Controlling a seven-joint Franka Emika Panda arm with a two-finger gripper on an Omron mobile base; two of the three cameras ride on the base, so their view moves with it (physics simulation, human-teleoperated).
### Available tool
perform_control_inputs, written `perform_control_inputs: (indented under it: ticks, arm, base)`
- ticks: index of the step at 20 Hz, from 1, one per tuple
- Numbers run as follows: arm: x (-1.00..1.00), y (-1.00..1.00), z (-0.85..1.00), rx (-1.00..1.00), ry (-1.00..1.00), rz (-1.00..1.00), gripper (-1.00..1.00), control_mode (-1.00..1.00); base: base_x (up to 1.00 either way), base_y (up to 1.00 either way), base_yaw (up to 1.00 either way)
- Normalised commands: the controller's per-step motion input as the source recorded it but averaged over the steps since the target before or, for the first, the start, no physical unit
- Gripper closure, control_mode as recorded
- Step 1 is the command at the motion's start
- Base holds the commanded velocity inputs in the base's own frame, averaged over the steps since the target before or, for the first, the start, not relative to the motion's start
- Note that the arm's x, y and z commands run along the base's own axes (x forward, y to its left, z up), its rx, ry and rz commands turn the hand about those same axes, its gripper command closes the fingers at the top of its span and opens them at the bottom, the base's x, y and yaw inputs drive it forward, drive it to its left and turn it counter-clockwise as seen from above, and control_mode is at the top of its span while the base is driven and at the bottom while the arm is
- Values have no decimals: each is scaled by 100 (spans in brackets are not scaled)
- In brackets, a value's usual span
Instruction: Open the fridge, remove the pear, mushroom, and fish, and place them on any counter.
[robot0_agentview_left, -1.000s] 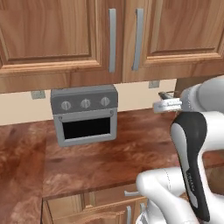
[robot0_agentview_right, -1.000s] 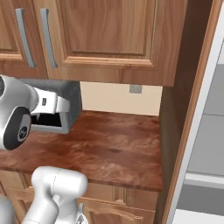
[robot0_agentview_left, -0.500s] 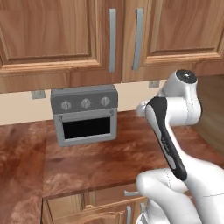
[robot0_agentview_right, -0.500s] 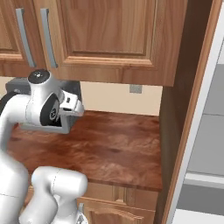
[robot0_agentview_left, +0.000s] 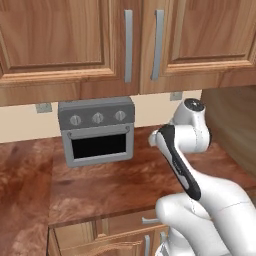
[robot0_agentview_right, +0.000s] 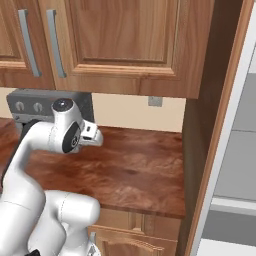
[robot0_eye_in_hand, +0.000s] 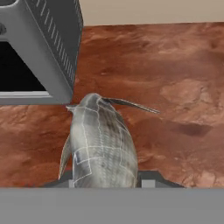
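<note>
In the hand view the silvery-grey fish (robot0_eye_in_hand: 101, 144) fills the space between my fingers, its thin fin sticking out to the right. My gripper (robot0_eye_in_hand: 105, 181) is shut on it, hanging over the dark reddish-brown counter (robot0_eye_in_hand: 175, 65) just right of the toaster oven. The white arm is folded over the counter (robot0_agentview_left: 115, 185), with its wrist (robot0_agentview_right: 92, 134) low above the wood. A strip of the light-grey fridge (robot0_agentview_right: 235, 165) shows at the far right. Pear and mushroom are out of view.
A small grey toaster oven (robot0_agentview_left: 97, 130) stands on the counter against the back wall, close to my hand on its left (robot0_eye_in_hand: 39, 48). Wooden wall cabinets with silver handles (robot0_agentview_left: 127, 45) hang overhead. A tall wooden side panel (robot0_agentview_right: 210, 125) separates the counter from the fridge.
The arm has folded and its wrist has dropped lower over the counter, ending beside the toaster oven. The base views have not shifted.
</note>
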Motion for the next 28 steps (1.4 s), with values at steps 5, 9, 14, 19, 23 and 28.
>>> perform_control_inputs:
  ticks: [5,9,14,19,23,28]
  arm:
    - [31,0,-83,0,0,0,100,-100]
    - [25,0,-69,0,0,0,100,-100]
    - [33,0,-50,0,0,0,100,-100]
    - [37,0,-43,0,0,0,100,-100]
    - [2,0,-18,0,1,0,-100,-100]
    - [0,0,-10,0,1,0,-100,-100]
  base:
    - [0,0,0]
    - [0,0,0]
    - [0,0,0]
    - [0,0,0]
    - [0,0,0]
    - [0,0,0]
